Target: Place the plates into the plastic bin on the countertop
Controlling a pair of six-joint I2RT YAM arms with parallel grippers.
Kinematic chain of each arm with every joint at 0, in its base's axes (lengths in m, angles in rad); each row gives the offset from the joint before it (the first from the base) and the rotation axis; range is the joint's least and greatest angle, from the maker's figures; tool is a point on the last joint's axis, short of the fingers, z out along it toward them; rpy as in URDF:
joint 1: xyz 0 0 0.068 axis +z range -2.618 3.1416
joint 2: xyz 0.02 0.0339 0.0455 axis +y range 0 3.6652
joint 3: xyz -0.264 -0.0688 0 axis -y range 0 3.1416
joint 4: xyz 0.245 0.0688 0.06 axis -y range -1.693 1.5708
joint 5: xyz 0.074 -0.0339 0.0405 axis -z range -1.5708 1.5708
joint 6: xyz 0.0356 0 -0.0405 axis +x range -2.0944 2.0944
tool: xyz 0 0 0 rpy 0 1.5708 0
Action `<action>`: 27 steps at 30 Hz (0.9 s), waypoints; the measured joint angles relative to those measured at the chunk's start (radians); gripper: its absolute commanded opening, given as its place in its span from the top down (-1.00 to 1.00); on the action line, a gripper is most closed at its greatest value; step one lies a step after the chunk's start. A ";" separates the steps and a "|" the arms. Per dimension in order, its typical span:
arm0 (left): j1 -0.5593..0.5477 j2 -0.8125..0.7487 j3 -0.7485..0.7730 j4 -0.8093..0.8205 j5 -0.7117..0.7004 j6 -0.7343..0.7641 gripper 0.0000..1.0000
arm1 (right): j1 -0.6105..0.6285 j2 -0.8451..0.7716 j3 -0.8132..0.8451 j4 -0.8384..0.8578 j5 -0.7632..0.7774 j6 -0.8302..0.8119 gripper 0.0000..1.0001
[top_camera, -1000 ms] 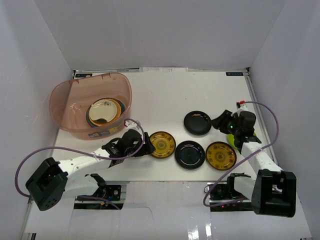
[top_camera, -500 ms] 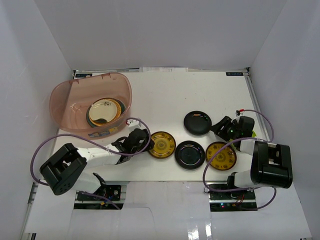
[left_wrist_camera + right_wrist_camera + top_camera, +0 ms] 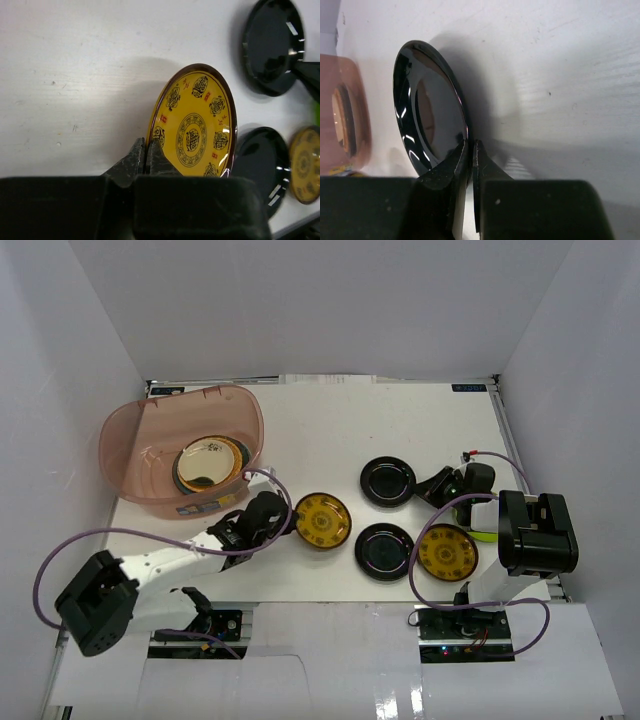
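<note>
Big plastic bin (image 3: 125, 465) is sitting far-left on the countertop (image 3: 330, 425), plates (image 3: 210, 462) already lying inside. Left gripper (image 3: 146, 147) is pinching the gold-patterned plate (image 3: 197, 130) by its rim, jaws almost touching, plate tilting near the bin. Right gripper (image 3: 470, 145) is nipping the glossy black plate (image 3: 427, 110) likewise, well apart from it. Thin rim grips are risking slips mid-carry, arms possibly colliding.

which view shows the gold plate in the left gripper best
Left wrist: the gold plate sits mid-frame, its medallions sharp, rim pinched by the left gripper. Top external shows it small; right wrist doesn't show it.
</note>
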 measured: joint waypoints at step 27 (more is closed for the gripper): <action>0.939 -0.008 0.488 -0.366 0.221 0.300 1.00 | 0.528 -0.352 0.548 -0.280 0.127 -0.041 0.84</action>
